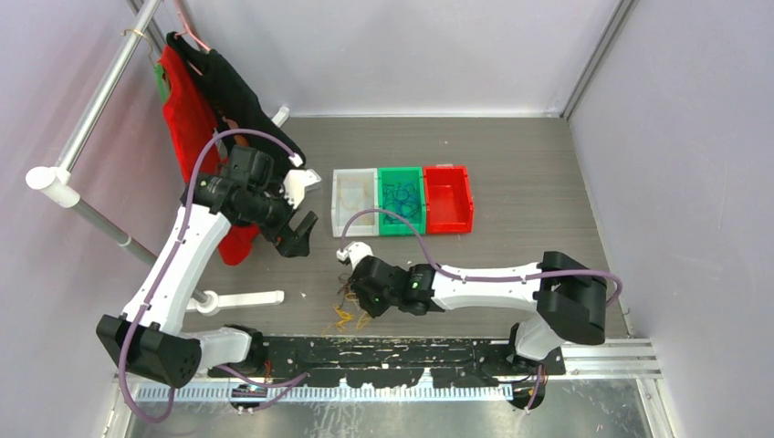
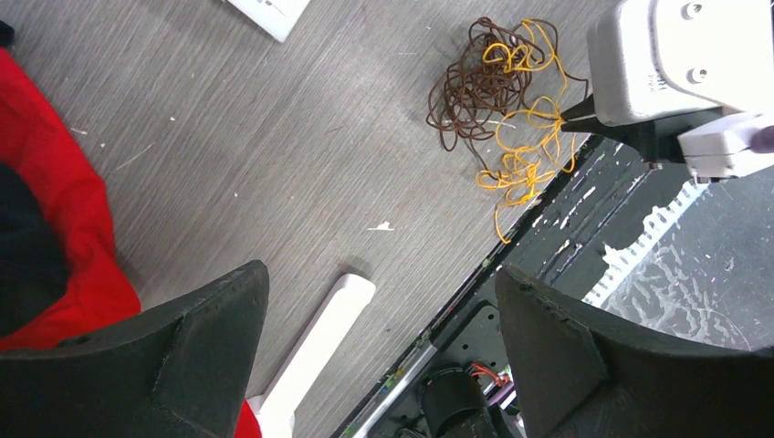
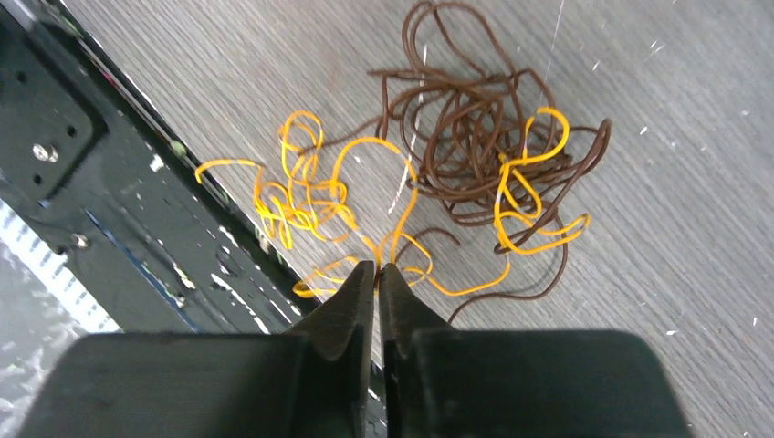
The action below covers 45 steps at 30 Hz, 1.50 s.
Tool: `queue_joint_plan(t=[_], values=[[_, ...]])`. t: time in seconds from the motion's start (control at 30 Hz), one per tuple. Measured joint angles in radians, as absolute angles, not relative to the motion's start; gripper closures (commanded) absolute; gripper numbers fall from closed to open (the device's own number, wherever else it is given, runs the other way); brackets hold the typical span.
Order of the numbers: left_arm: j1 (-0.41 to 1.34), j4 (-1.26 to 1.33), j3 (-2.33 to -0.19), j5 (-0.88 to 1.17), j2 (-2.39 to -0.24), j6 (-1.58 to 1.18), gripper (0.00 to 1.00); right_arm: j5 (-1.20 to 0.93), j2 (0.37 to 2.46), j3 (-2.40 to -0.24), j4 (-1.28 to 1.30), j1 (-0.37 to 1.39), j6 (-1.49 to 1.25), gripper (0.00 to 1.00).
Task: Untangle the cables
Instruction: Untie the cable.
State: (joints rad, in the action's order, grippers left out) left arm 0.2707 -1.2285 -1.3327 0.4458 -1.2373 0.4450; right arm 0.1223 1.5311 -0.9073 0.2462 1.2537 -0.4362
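Just above the fingertips in the right wrist frame, found the cables point(image 3: 465, 164) sprawling toward upper right; pinched one yellow-orange strand with the right gripper point(image 3: 377, 271), the nearer one; noted the left gripper point(image 2: 379, 274) gaping, well apart.

The grey wood-grain table point(image 1: 511, 164) carries a clear bin point(image 1: 354, 198), a green bin point(image 1: 402, 199) and a red bin point(image 1: 448, 198) in one touching row. The cables point(image 3: 465, 155), brown and yellow-orange, lie tangled at the near edge, with yellow strands reaching the black base plate point(image 1: 411, 351). A white rack foot point(image 1: 242, 298) lies at the left.
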Motion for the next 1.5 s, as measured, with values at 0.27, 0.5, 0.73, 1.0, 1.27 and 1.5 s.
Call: queue_joint_plan(t=[0.27, 0.5, 0.73, 1.0, 1.27, 1.5], values=[[0.271, -1.232, -1.339, 0.447, -1.237, 0.446, 0.06, 0.147, 1.418, -0.913, 0.237, 1.225, -0.428, 0.99], [0.271, -1.239, -1.339, 0.478, -1.234, 0.448, 0.06, 0.1, 1.305, -0.929, 0.227, 1.153, -0.482, 0.99], [0.27, -1.248, -1.339, 0.613, -1.184, 0.447, 0.09, 0.035, 1.231, -0.959, 0.153, 1.037, -0.584, 0.99], [0.306, -1.233, -1.34, 0.776, -1.155, 0.378, 0.16, 0.033, 1.255, -1.042, 0.051, 1.024, -0.675, 0.99], [0.367, -1.204, -1.338, 0.787, -1.17, 0.368, 0.28, 0.041, 1.31, -1.046, -0.004, 1.024, -0.774, 0.99], [0.394, -1.154, -1.298, 0.751, -1.172, 0.37, 0.44, 0.038, 1.314, -1.046, -0.036, 1.024, -0.823, 0.99]])
